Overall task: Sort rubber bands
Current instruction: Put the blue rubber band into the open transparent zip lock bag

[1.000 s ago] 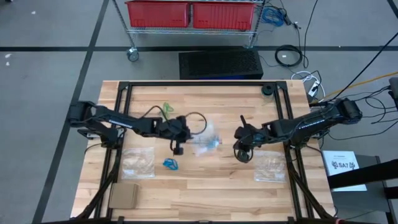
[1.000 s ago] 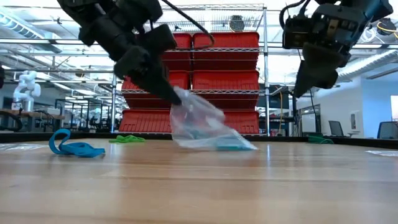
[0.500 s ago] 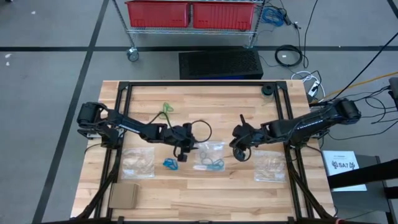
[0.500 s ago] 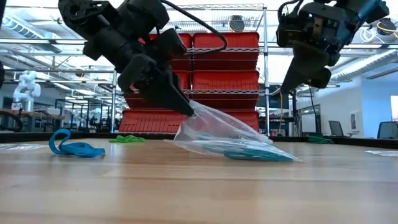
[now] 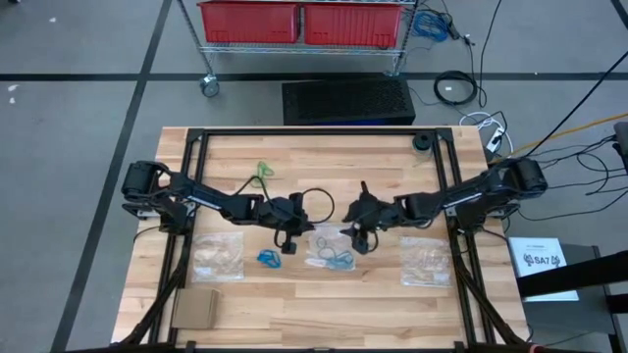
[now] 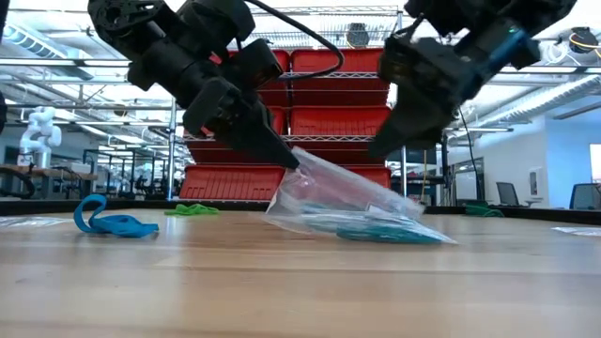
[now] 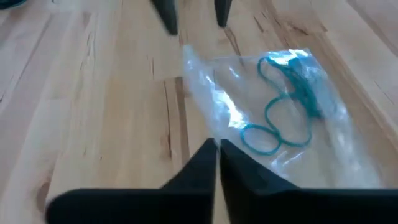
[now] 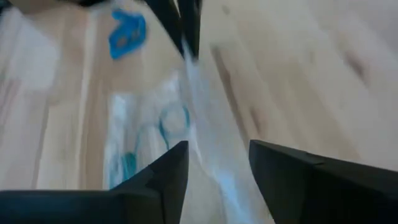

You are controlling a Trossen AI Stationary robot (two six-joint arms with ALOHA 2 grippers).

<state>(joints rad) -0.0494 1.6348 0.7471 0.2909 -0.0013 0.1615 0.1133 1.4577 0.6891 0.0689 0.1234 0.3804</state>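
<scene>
A clear plastic bag (image 5: 330,251) lies mid-table with grey-teal rubber bands (image 7: 283,99) inside. My left gripper (image 7: 216,148) is shut on the bag's raised left edge. My right gripper (image 8: 217,168) is open just above the bag's right part (image 6: 399,202). The bag's raised edge (image 8: 199,118) runs ahead of its gap, and I see no touch. A bright blue bunch of rubber bands (image 5: 267,258) lies left of the bag. Green rubber bands (image 5: 261,173) lie farther back. My left gripper pinches the bag's upper edge (image 7: 211,132) between its two shut fingers. The fingers slant down from above and from the table's left (image 6: 282,155). That edge is held up off the wood and drawn fairly taut, while the bag's lower part (image 6: 376,230) with the bands rests on the table.
Two more clear bags lie near the front, one at the left (image 5: 218,255) and one at the right (image 5: 426,263). A brown flat piece (image 5: 196,308) sits at the near left corner. A black frame (image 5: 196,137) borders the table. Red bins (image 6: 329,113) stand behind it.
My left gripper has drawn the bag a little toward the near edge and lowered it, so the bag, bunched and raised a second ago, now lies spread out with only its left edge up. My right gripper has moved toward the table's left and down, up to the bag.
</scene>
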